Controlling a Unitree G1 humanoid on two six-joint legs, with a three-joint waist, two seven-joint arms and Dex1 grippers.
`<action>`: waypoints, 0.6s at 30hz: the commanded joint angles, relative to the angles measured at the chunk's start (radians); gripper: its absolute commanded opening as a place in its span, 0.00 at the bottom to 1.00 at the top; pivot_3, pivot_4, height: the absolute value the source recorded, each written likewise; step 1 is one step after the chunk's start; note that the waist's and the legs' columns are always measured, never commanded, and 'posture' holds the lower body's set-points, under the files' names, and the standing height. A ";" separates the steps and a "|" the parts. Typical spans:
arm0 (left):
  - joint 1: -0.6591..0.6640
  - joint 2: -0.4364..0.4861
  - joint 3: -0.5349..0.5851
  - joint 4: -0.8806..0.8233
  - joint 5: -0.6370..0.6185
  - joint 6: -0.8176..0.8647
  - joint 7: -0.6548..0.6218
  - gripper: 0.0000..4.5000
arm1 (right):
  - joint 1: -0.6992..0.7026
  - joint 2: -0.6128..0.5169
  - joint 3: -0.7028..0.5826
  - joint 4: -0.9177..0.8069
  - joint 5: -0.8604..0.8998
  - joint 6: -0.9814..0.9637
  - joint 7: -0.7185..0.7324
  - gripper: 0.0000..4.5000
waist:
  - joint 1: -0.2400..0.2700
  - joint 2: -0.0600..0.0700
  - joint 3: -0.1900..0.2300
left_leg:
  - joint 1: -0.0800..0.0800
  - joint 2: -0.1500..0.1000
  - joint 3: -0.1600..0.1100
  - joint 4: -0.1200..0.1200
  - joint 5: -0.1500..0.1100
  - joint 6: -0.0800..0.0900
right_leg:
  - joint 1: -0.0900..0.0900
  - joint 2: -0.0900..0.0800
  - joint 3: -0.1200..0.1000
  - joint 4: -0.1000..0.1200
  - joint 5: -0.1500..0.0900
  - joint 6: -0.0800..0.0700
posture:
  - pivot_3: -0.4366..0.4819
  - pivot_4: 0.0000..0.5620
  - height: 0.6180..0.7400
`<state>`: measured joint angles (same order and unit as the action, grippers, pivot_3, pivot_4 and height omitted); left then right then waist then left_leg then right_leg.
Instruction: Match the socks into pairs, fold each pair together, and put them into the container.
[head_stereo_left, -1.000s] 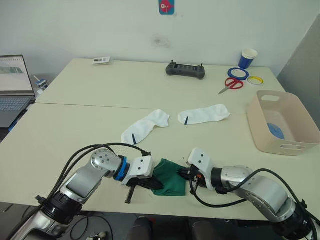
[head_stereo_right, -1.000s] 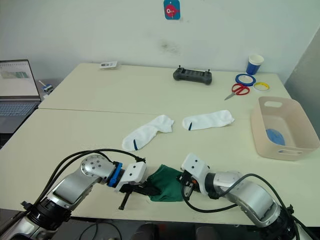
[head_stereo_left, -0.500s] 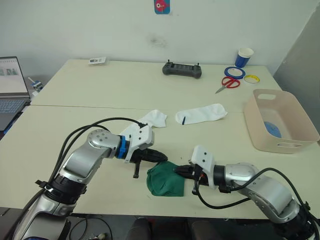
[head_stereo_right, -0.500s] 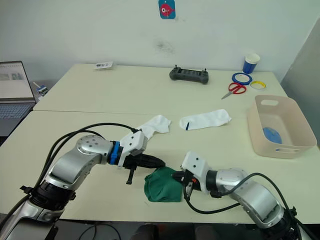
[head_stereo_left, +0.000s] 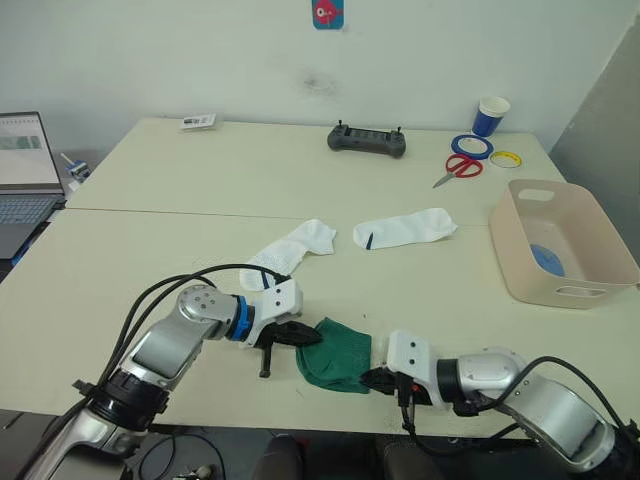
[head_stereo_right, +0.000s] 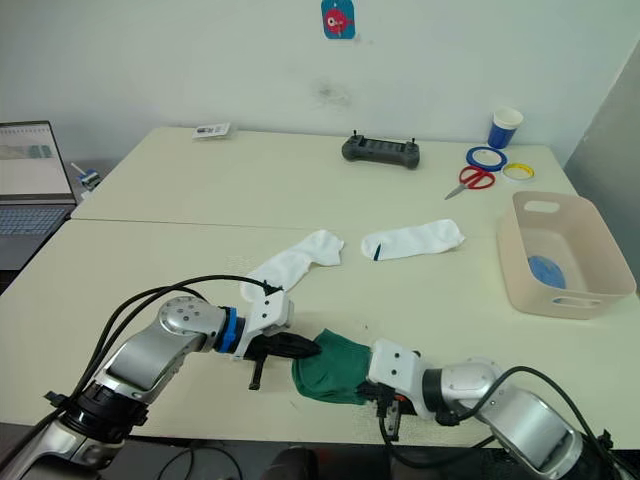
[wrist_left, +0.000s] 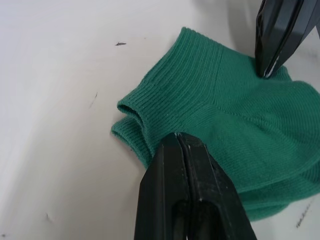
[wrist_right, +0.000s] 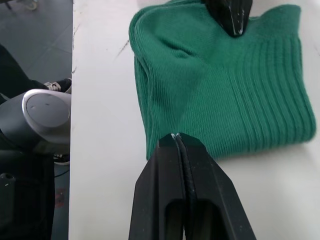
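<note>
A folded dark green pair of socks (head_stereo_left: 338, 355) lies near the table's front edge. My left gripper (head_stereo_left: 308, 340) is shut, its tips resting on the pair's left cuff edge (wrist_left: 150, 115). My right gripper (head_stereo_left: 368, 378) is shut too, its tips touching the pair's near right edge (wrist_right: 215, 100). No fabric shows between either pair of fingers. Two white socks (head_stereo_left: 290, 250) (head_stereo_left: 405, 228) lie flat and apart at mid-table. The beige container (head_stereo_left: 545, 290) stands at the right with a light blue sock (head_stereo_left: 548, 260) inside.
Along the far table edge lie a black controller (head_stereo_left: 367, 140), red scissors (head_stereo_left: 458, 167), two tape rolls (head_stereo_left: 476, 146), a blue paper cup (head_stereo_left: 493, 115) and a small card (head_stereo_left: 199, 121). A laptop (head_stereo_left: 25, 170) sits at the far left.
My left gripper has moved a little at the same height and is now at the green pair's left edge. My right gripper has slid to the pair's near right edge. The pair shifted slightly.
</note>
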<state>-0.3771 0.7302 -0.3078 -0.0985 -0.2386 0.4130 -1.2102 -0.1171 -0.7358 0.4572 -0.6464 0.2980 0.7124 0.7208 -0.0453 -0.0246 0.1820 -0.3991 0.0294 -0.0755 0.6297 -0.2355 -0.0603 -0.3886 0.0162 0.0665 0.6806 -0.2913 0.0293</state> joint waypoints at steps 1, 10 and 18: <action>-0.001 -0.001 0.057 -0.059 -0.058 0.006 -0.016 0.00 | 0.036 0.021 -0.137 -0.089 0.054 0.052 -0.052 0.01 | 0.002 0.000 0.000 | 0.000 0.000 0.000 0.000 0.000 0.000 | 0.000 0.000 0.000 0.000 0.000 0.000 | 0.48 0.27 1.00; -0.019 0.046 0.023 -0.158 -0.109 0.046 -0.103 0.00 | 0.135 0.188 -0.381 -0.201 0.220 0.294 -0.243 0.01 | 0.004 0.000 0.000 | 0.000 0.000 0.000 0.000 0.000 0.000 | 0.000 0.000 0.000 0.000 0.000 0.000 | 0.48 0.27 1.00; 0.020 0.028 -0.027 0.014 0.025 -0.095 -0.069 0.00 | 0.046 0.323 -0.518 -0.161 0.464 0.649 -0.295 0.29 | 0.006 0.000 0.000 | 0.000 0.000 0.001 0.000 0.000 0.000 | 0.000 0.000 0.001 0.001 0.001 0.000 | 0.48 0.27 1.00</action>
<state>-0.3631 0.7531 -0.3361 -0.0866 -0.2353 0.3341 -1.2774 -0.0604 -0.4262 -0.0151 -0.7938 0.7012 1.3092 0.4325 -0.0393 -0.0245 0.1818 -0.3987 0.0298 -0.0750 0.6297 -0.2354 -0.0602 -0.3886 0.0164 0.0674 0.6814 -0.2907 0.0291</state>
